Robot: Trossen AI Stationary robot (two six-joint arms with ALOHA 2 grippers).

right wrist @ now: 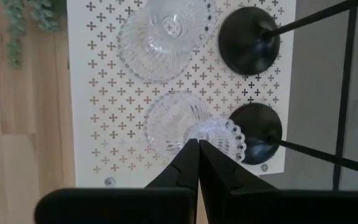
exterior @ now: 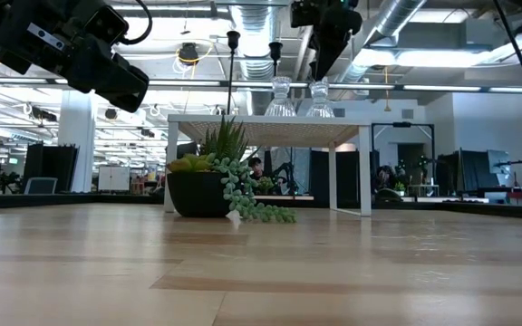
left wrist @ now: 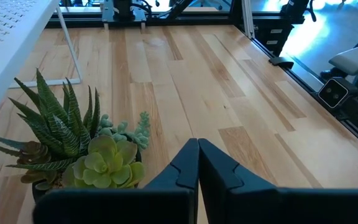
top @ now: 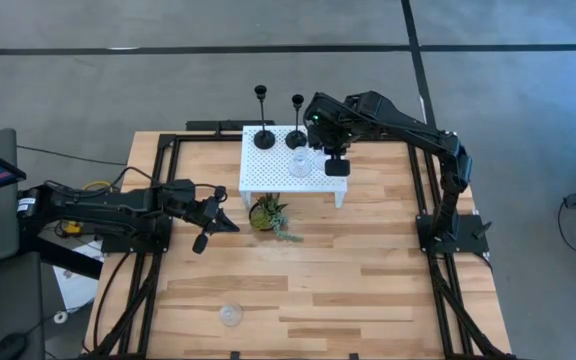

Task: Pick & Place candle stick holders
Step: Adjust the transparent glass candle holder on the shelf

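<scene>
The right gripper (right wrist: 198, 146) hangs over the white stand (top: 268, 172), fingers pressed together on nothing, tips just above one of two glass holders (right wrist: 188, 127) that sit there beside two black holders (top: 264, 120). A third glass holder (top: 230, 315) stands alone near the table's (top: 368, 260) front edge, though the high view shows it only faintly. The left gripper (left wrist: 198, 149), fingers also together and empty, waits beside the plant (left wrist: 79, 149).

The right arm (top: 368, 115) hides the white stand's (top: 268, 170) far corner.
</scene>
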